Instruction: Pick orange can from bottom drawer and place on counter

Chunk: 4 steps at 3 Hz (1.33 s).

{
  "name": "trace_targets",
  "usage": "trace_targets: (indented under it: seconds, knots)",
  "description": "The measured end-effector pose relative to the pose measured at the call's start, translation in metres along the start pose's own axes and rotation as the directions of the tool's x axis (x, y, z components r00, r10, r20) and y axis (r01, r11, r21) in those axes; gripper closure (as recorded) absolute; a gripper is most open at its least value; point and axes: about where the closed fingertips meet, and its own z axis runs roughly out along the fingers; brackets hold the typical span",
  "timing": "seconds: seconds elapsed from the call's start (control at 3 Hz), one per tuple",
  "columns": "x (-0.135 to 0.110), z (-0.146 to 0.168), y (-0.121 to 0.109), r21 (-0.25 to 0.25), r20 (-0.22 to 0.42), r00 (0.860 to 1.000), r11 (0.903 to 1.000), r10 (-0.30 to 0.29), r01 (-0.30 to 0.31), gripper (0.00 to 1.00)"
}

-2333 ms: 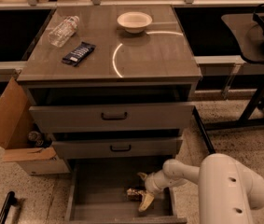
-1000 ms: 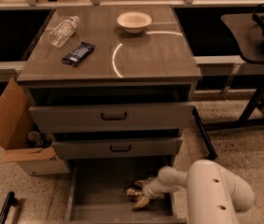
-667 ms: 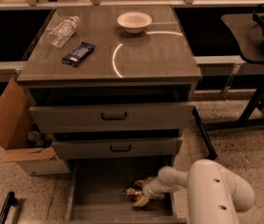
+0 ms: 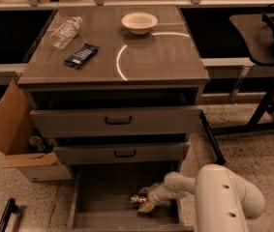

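The orange can (image 4: 136, 200) lies on the floor of the open bottom drawer (image 4: 102, 204), near its right side. My gripper (image 4: 144, 200) is down inside the drawer, reaching in from the right, right at the can. The white arm (image 4: 223, 197) stands at the lower right. The counter (image 4: 146, 52) is the cabinet's glossy top with a pale arc mark.
On the counter are a white bowl (image 4: 139, 21), a clear plastic bottle (image 4: 65, 31) and a dark wrapped bar (image 4: 81, 55). The two upper drawers (image 4: 117, 121) stand partly open above the gripper. A cardboard box (image 4: 15, 139) sits at the left, and a dark table frame (image 4: 267, 81) at the right.
The gripper has moved down and now sits against the can. The can has stayed in place.
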Motion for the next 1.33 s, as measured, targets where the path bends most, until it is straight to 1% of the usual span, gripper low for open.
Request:
trace_targets:
  seconds: [0.67, 1.0, 1.33]
  knots:
    - [-0.001, -0.001, 0.0, 0.0, 0.0, 1.0, 1.0, -0.001, 0.001, 1.0]
    - [-0.02, -0.043, 0.001, 0.032, 0.023, 0.997, 0.9966, -0.076, 0.075, 1.0]
    - [-0.069, -0.137, 0.011, 0.099, 0.079, 0.962, 0.962, -0.262, 0.254, 1.0]
